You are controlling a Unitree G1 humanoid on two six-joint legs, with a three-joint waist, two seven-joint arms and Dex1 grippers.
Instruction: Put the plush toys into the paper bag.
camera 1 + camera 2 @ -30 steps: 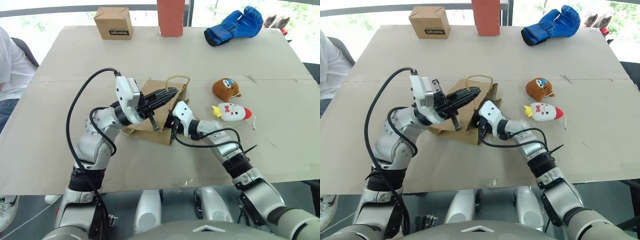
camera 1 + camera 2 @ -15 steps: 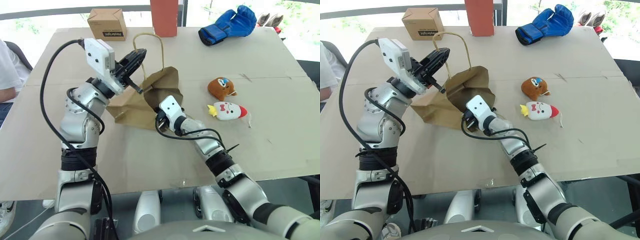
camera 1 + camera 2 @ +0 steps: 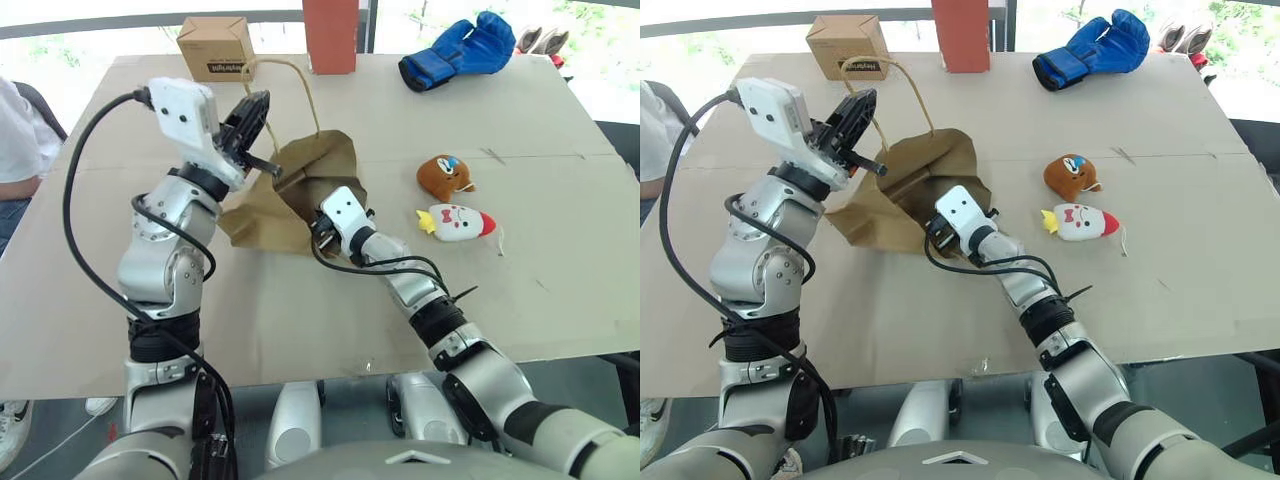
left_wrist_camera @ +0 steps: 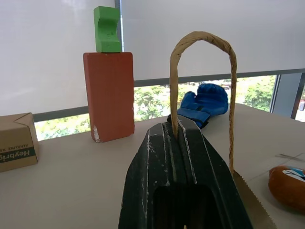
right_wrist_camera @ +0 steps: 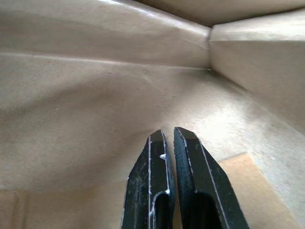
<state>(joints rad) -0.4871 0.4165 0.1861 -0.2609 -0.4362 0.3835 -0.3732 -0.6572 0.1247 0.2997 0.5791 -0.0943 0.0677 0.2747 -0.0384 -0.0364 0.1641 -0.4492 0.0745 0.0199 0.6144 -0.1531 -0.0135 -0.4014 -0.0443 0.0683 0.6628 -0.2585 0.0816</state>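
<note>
The brown paper bag (image 3: 300, 185) lies on its side mid-table with its mouth lifted open. My left gripper (image 3: 258, 108) is raised above the bag, shut on one twisted loop handle (image 4: 177, 81), which arches up past its fingertips. My right gripper (image 5: 167, 134) is shut, empty, and pushed inside the bag's mouth; paper walls surround it. To the right of the bag, apart from both grippers, the plush toys rest on the table: the brown one (image 3: 446, 177) and, nearer me, the white rocket (image 3: 458, 222).
At the table's far edge stand a small cardboard box (image 3: 215, 47), a tall red block (image 3: 330, 35) with a green piece (image 4: 107, 28) on top, and a blue boxing glove (image 3: 465, 50). A person in white (image 3: 15, 140) sits at the left.
My left gripper has lifted the bag's handle up and to the left, raising the bag's mouth open. My right gripper has pushed further into the bag. The toys have not moved.
</note>
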